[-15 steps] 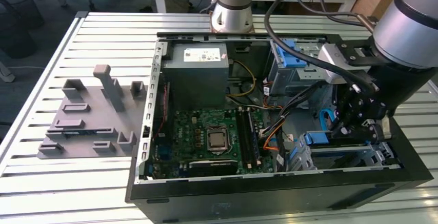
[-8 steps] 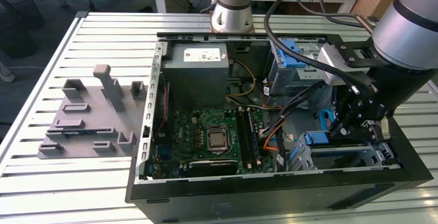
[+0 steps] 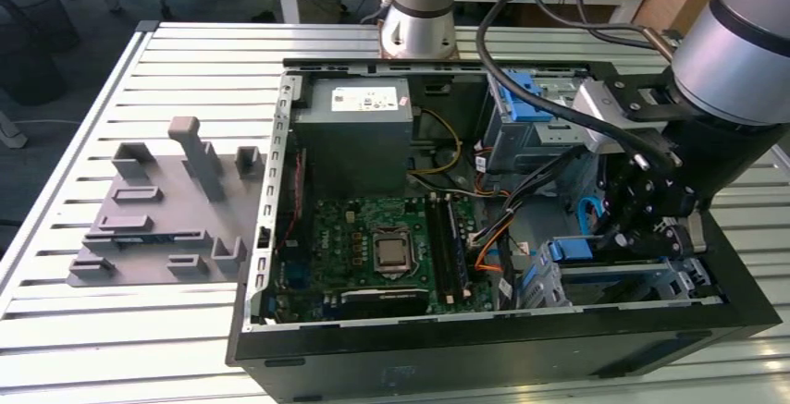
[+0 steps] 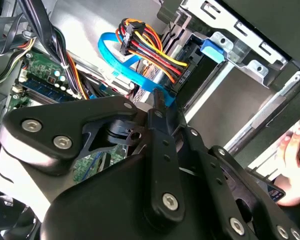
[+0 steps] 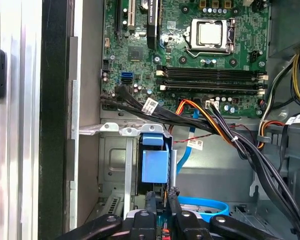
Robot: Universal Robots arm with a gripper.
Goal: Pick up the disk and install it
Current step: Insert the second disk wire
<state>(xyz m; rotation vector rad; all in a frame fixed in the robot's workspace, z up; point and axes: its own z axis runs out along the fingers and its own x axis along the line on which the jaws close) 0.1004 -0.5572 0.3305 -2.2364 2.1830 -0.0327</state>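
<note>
1. While the black metal gripper [image 5: 160, 202] hangs low inside the open black steel computer case [image 3: 494, 353], its slim fingers [image 5: 151, 200] stand close together; whether they pinch anything I cannot tell.
2. Just beyond the fingertips sits the disk [image 5: 154, 165], showing its smooth blue plastic carrier frame, slotted upright in the perforated grey sheet-metal drive cage [image 5: 115, 165].
3. A flat blue ribbon-like data cable [image 4: 115, 55] loops beside a bundle of red, yellow and orange wires [image 4: 150, 47].
4. Green circuit board [image 3: 370, 247] with a square silver processor socket lies on the case floor.
5. Outside, a matte grey plastic fixture [image 3: 166, 210] with upright posts rests on the ribbed aluminium table [image 3: 74, 330].
</note>
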